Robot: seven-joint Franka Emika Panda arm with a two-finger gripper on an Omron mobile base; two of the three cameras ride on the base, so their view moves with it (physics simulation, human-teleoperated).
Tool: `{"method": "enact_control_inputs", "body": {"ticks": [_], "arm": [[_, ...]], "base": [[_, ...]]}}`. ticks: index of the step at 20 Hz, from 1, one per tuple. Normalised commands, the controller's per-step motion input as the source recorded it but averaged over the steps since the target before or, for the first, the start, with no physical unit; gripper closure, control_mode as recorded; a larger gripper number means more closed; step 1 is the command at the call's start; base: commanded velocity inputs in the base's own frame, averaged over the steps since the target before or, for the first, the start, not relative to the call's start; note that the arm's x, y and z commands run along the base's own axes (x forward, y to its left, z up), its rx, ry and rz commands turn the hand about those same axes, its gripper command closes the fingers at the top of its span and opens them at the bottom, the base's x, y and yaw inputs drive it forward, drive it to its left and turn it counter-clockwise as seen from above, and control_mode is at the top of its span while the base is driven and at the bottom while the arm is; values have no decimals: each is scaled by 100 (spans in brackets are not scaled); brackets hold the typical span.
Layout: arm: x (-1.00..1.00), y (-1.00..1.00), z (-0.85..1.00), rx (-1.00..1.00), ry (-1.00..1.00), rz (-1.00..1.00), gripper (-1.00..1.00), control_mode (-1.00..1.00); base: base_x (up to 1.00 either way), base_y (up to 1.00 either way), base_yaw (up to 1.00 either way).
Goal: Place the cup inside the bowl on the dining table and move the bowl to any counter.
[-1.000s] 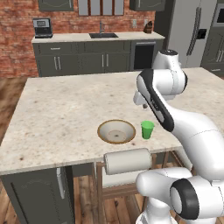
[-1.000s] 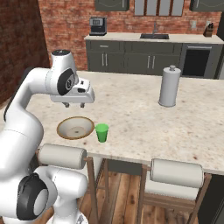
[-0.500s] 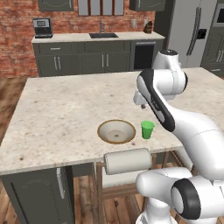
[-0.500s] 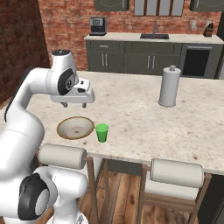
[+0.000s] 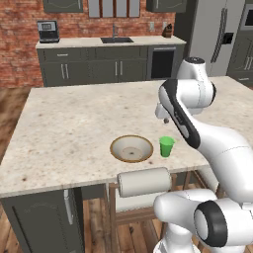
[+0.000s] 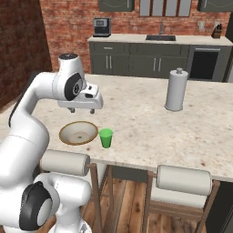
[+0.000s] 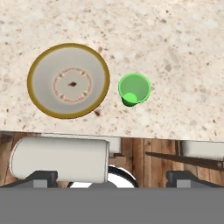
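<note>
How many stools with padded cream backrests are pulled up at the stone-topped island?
2. One cream-backed stool sits below the tan-rimmed bowl and green cup; the other stool is further right along the same edge. Others may be hidden.

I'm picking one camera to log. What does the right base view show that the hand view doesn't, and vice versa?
Right base view alone: the paper towel roll, the counter with its sink, and the open gripper hovering above the dining table. Hand view alone: the bowl's patterned inside, straight down. Both: the upright cup beside the bowl, apart from it, and a stool.
</note>
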Motion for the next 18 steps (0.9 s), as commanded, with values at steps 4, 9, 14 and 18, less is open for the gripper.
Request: {"method": "enact_control_inputs", "body": {"ticks": [4, 9, 14, 18], "arm": [[0, -29, -12, 0, 0, -9, -100, -100], [3, -24, -10, -1, 0, -10, -100, -100], [9, -18, -9, -1, 0, -9, -100, -100], [5, -11, -4, 0, 0, -7, -100, -100]], "base": [[0, 0, 0], [0, 0, 0], [0, 0, 0], [0, 0, 0]]}}
